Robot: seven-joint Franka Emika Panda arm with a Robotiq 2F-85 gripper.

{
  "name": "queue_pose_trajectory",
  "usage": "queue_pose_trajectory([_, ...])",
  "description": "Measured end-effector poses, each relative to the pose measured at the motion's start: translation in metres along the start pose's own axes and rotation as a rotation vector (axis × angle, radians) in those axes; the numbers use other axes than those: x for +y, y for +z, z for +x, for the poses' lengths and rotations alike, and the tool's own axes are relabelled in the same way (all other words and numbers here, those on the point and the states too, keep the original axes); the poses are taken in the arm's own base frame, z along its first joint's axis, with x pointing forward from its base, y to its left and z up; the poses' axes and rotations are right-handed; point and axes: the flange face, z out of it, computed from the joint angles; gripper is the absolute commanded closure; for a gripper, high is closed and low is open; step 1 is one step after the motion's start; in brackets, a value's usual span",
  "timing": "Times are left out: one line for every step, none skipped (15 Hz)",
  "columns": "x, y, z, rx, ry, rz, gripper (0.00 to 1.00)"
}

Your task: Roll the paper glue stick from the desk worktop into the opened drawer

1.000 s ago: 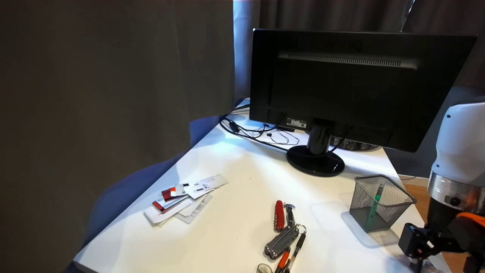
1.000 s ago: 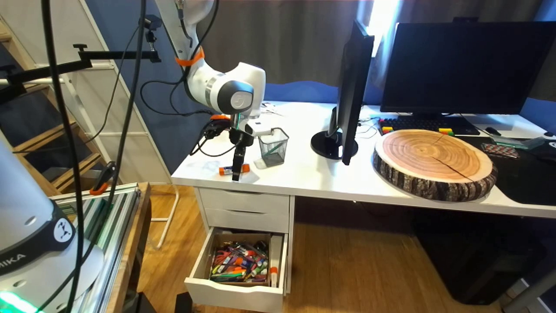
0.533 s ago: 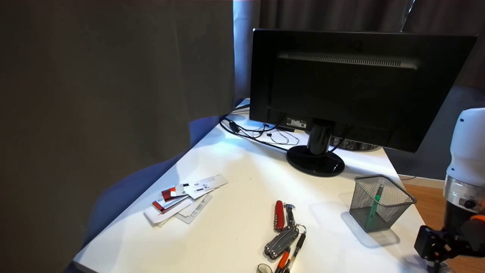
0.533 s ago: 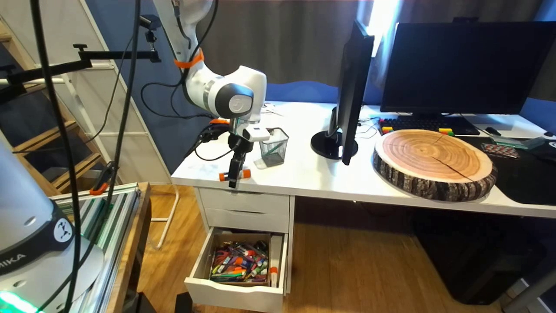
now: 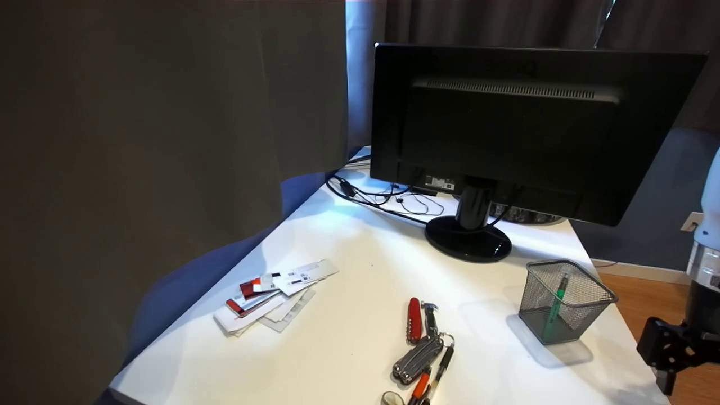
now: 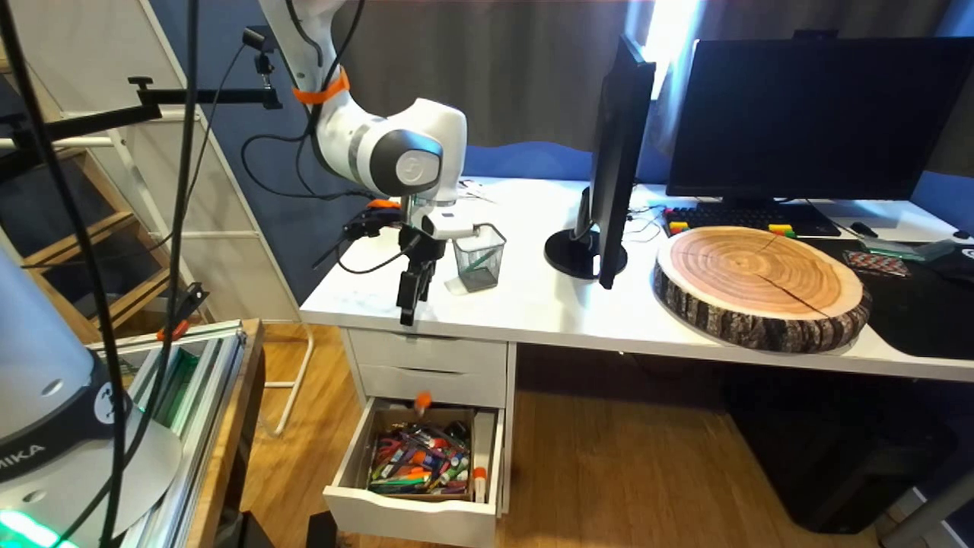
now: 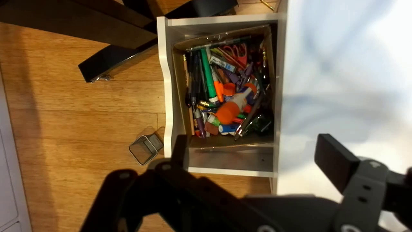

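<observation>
Glue stick left worktop, now over drawer; end effector pts dn, spread wide, empty.

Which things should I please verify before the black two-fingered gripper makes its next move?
1. White cylindrical glue stick with an orange-red end off the smooth white desk worktop: ok; in an exterior view it shows blurred, below the front edge.
2. Glue stick settled in the brown cardboard box: not ok; it appears to be in mid-air above it.
3. White rectangular drawer pulled open: ok.
4. Black two-fingered gripper open and holding nothing: ok.
5. Grey wire-mesh cup on the worktop upright and apart from the gripper: ok.
</observation>
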Motion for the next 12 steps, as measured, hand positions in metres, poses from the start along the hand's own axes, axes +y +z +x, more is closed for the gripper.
queue_pose_trajectory([0.002,-0.004,0.0,0.002,0.006,0.005,0.0])
queue_pose_trajectory([0.003,-0.008,-0.001,0.004,0.011,0.01,0.0])
queue_pose_trajectory([0.004,-0.011,-0.001,0.005,0.016,0.015,0.0])
queue_pose_trajectory([0.005,-0.015,-0.001,0.007,0.019,0.021,0.0])
queue_pose_trajectory([0.006,-0.019,-0.001,0.009,0.019,0.028,0.0])
queue_pose_trajectory([0.006,-0.023,-0.002,0.008,0.014,0.036,0.0])
queue_pose_trajectory([0.007,-0.027,-0.003,0.007,0.0,0.045,0.0])
queue_pose_trajectory([0.008,-0.031,-0.005,0.001,-0.017,0.051,0.0])
queue_pose_trajectory([0.008,-0.037,-0.007,-0.004,-0.036,0.056,0.0])
queue_pose_trajectory([0.009,-0.043,-0.008,-0.009,-0.055,0.057,0.0])
queue_pose_trajectory([0.009,-0.05,-0.01,-0.015,-0.074,0.054,0.0])
queue_pose_trajectory([0.01,-0.057,-0.012,-0.018,-0.096,0.05,0.0])
